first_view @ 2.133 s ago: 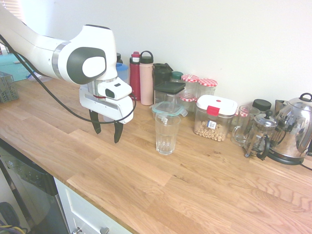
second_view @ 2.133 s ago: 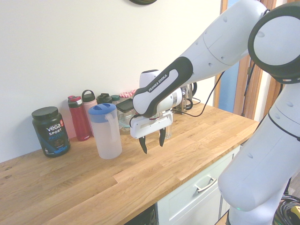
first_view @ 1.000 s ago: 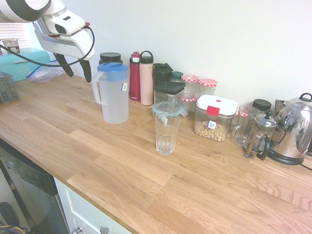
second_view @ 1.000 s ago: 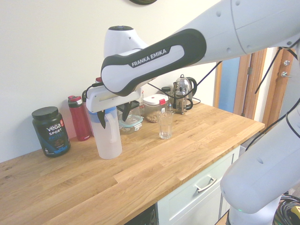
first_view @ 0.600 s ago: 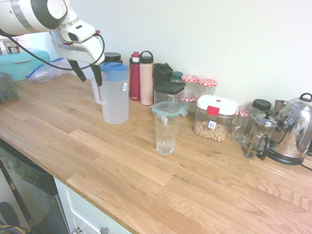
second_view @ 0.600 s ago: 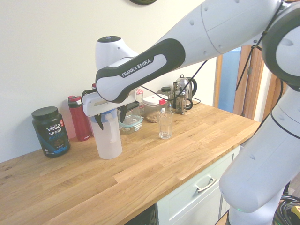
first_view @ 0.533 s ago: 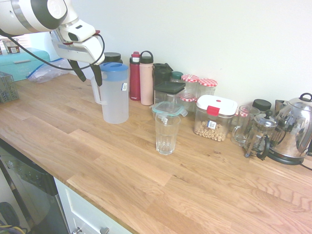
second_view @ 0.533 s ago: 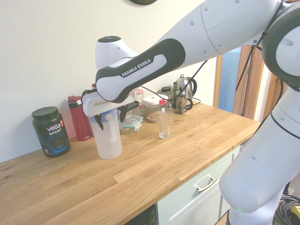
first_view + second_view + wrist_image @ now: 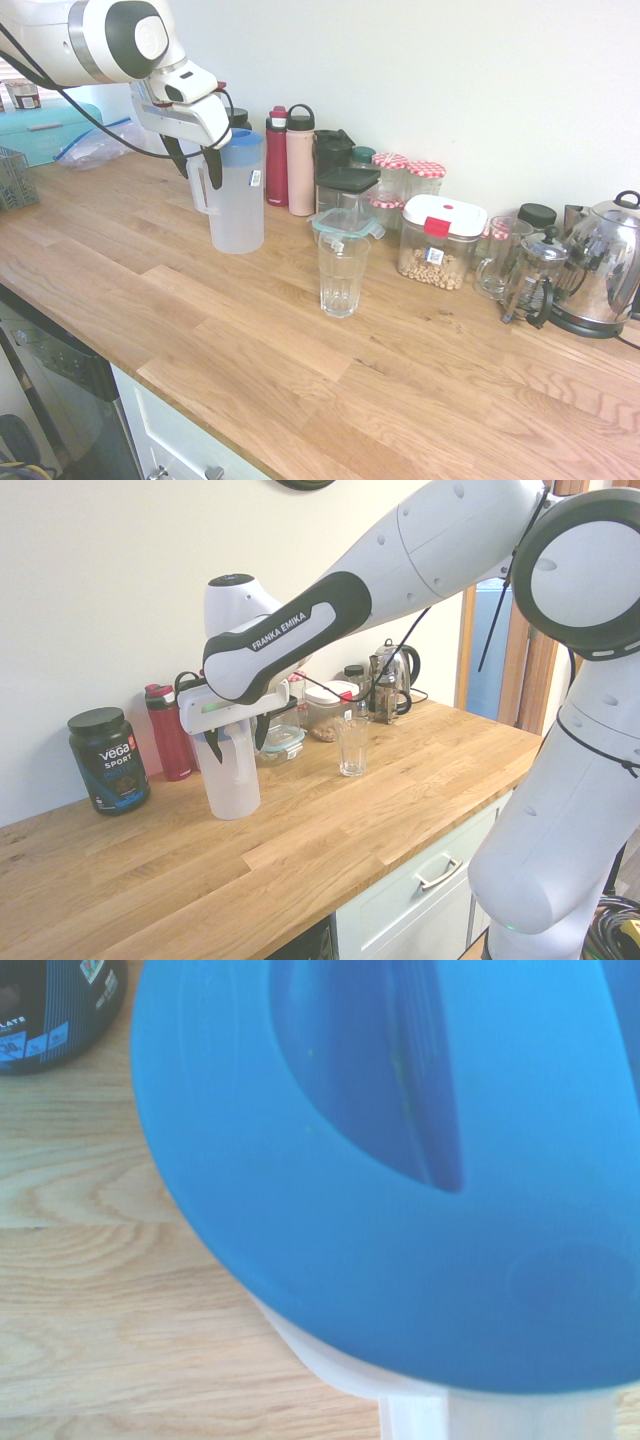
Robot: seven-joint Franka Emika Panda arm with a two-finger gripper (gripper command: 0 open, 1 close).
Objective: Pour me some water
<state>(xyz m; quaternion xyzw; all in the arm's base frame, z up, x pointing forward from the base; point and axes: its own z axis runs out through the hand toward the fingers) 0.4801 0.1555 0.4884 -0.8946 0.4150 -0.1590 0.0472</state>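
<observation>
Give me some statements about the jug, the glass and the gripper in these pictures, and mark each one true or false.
1. The gripper is open at the handle side of the jug. True.
2. The jug is lifted off the counter. False: it stands on the wood.
3. The glass stands upright, apart from the jug. True.
4. The jug's lid is red. False: it is blue.
5. The kettle stands right beside the jug. False: it is at the far end of the row.
</observation>
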